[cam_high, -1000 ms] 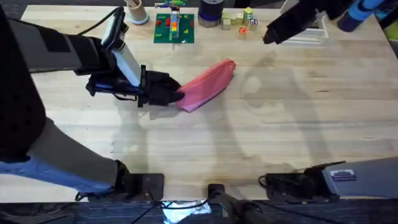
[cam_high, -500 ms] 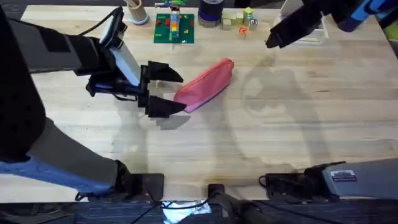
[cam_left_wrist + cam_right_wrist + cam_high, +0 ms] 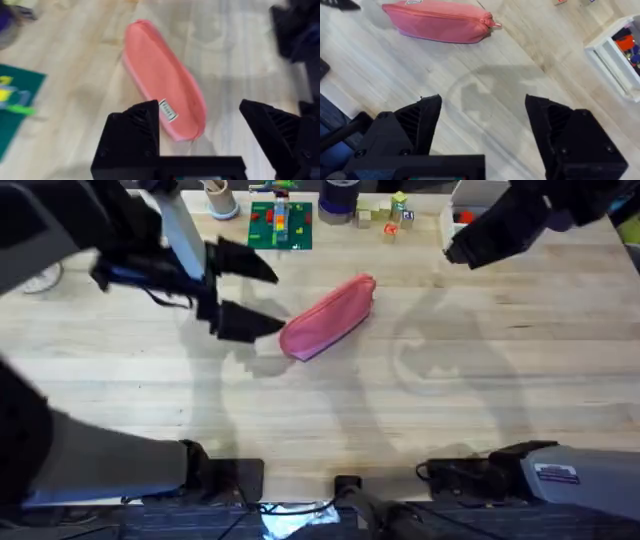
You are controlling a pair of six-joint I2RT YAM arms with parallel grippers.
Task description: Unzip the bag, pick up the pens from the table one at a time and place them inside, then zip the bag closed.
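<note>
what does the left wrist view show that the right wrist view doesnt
Left wrist view alone: the edge of a green board with colored pieces.

Right wrist view alone: the bag's zip pull at one end, with the zip line running shut along the pouch, and a white box holding colored items.

Both: the pink bag lying flat on the table, untouched, with each view's own black fingers spread wide apart above the wood.

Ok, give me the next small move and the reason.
Probably pull the left gripper back toward its base. The bag lies zipped shut on the table, no pens lie loose on the wood, and both grippers are open and clear of the bag, so the job looks finished.
</note>
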